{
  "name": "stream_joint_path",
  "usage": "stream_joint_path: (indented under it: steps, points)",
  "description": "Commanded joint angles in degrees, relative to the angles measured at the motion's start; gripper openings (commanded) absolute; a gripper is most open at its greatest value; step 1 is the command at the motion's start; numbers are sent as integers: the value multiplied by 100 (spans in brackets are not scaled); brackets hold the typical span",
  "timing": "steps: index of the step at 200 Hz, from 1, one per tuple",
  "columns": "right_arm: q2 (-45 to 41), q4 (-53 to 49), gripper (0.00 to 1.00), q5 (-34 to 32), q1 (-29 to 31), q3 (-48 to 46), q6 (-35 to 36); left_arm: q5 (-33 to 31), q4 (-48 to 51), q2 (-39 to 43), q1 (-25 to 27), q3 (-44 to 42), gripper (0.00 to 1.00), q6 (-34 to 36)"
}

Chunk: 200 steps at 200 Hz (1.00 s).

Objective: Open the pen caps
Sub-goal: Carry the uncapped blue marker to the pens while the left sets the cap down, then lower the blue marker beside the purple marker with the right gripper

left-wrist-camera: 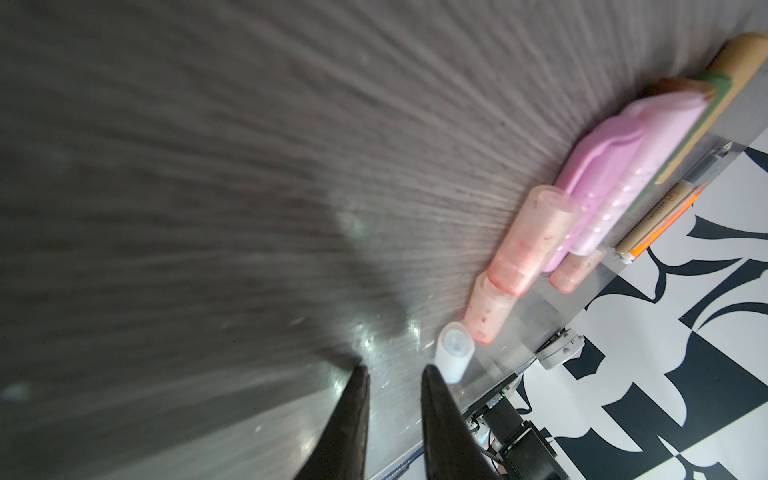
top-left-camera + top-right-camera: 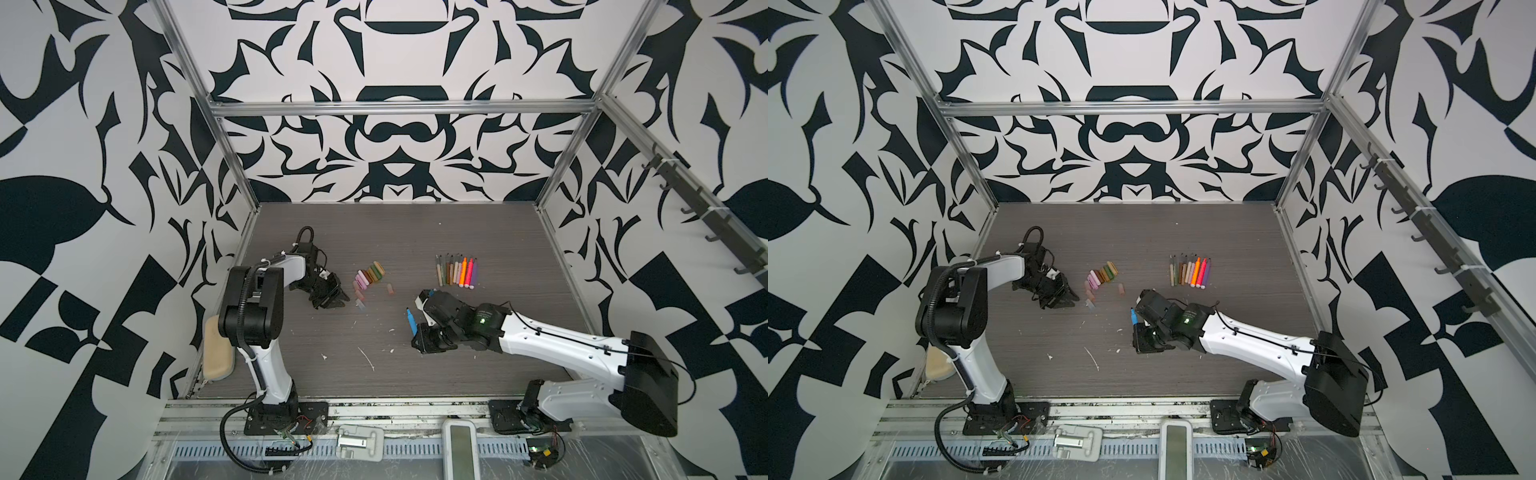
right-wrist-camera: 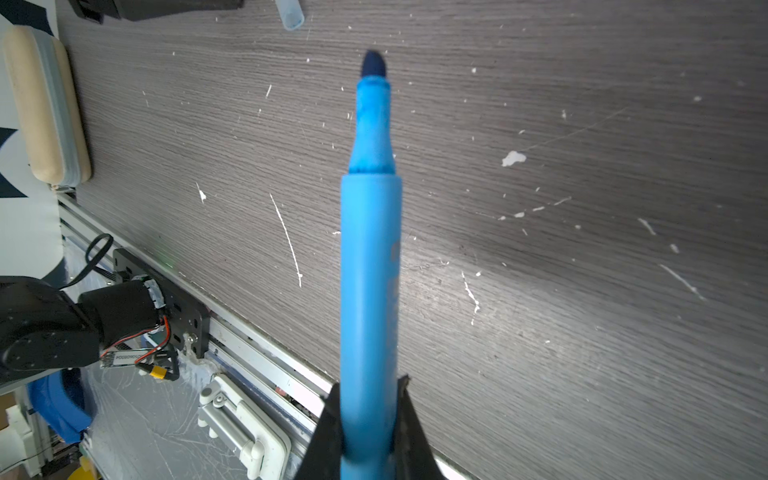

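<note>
One blue pen (image 3: 370, 270) tight in right pincer (image 3: 369, 384); left pincer (image 1: 395, 370) slightly ajar, empty.

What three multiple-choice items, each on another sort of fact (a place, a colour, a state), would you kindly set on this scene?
1. Where does the beige oblong pencil case lie? A: at the grey wooden table's left edge; B: at its middle; C: at its right edge.
2. What colour is the plastic marker pen that the right gripper grips? A: orange; B: blue; C: pink.
3. How is that pen's tip? A: capped; B: bare; C: broken off.
Answers: 1 A, both top views show it at the left edge; 2 B, the right wrist view shows a blue barrel in the shut gripper; 3 B, the dark felt tip is exposed.
</note>
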<state>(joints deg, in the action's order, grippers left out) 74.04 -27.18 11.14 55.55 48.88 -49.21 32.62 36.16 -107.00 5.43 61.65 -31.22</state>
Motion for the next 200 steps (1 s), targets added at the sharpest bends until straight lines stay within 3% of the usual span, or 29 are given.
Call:
stream_joint_path:
  steps: [1,21,58,81,103,134,169,200]
  points:
    - [-180,-34,0,164,-381,10,42,-81,108,39,11,76,26,-45]
    - [-335,-160,0,417,-1080,-20,273,20,69,312,11,51,26,-128]
    - [-300,-536,0,435,-2952,201,1025,277,-130,1008,11,-213,26,-326]
    - [-54,-258,0,429,-4122,307,1177,347,-163,1319,7,-407,26,-393]
    - [484,-206,0,228,-4834,606,1386,415,-141,1521,2,-519,26,-411]
    - [1276,-101,0,281,-5429,1000,1724,464,-42,1740,-37,-605,26,-371]
    - [1884,-317,0,143,-5521,1409,2552,532,0,1947,-138,-698,26,-351]
    - [2175,-240,0,417,-5601,1396,2978,576,64,2024,-274,-713,26,-301]
